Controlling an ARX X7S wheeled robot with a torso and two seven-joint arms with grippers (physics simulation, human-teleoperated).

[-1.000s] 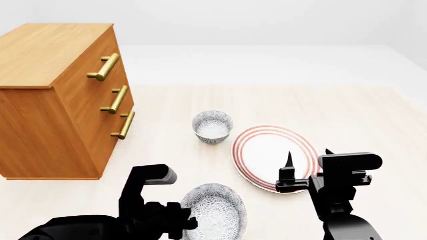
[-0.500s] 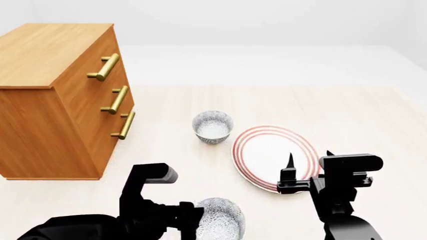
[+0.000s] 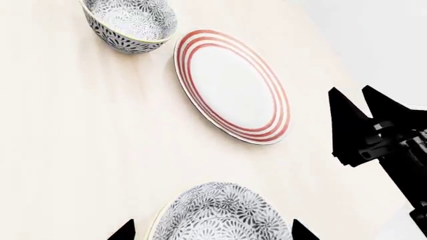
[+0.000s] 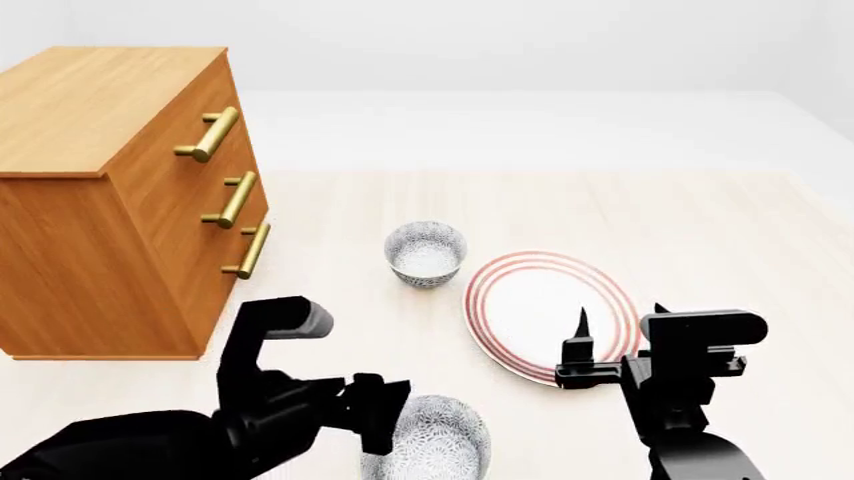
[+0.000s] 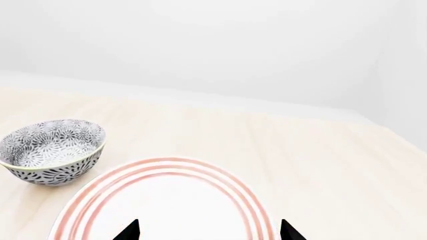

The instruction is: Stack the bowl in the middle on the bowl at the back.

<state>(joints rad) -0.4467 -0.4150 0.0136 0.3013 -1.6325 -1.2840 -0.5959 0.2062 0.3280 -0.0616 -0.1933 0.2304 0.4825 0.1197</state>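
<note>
A tall wooden chest of drawers (image 4: 120, 200) with three brass bar handles stands at the left of the pale wood-grain surface (image 4: 694, 230) in the head view, its drawer fronts facing the open middle of that surface. To the right of it sits the small round grey-and-white speckled bowl at the back (image 4: 426, 253), upright and alone, clear of the chest. Just beside it, toward the right and nearer the robot, lies a flat white plate with red rings (image 4: 541, 310); a narrow strip of bare surface parts the two, as the left wrist view also shows, with the bowl (image 3: 130, 22) apart from the plate (image 3: 230, 85). The speckled bowl in the middle (image 4: 430, 440) sits near the lower edge of the head view, directly in front of the back bowl, with bare surface between them. The left tool (image 4: 380, 415) is at this bowl; in the left wrist view the bowl (image 3: 223, 212) lies between its two dark fingertips (image 3: 124, 231), which stand spread at either side, and contact cannot be made out. The right tool (image 4: 617, 338) hangs over the near right rim of the plate with its jaws parted and nothing between them; its wrist view looks across the plate (image 5: 167, 200) to the back bowl (image 5: 52, 150). Behind the bowls and to the right the surface runs bare to its far edge.
</note>
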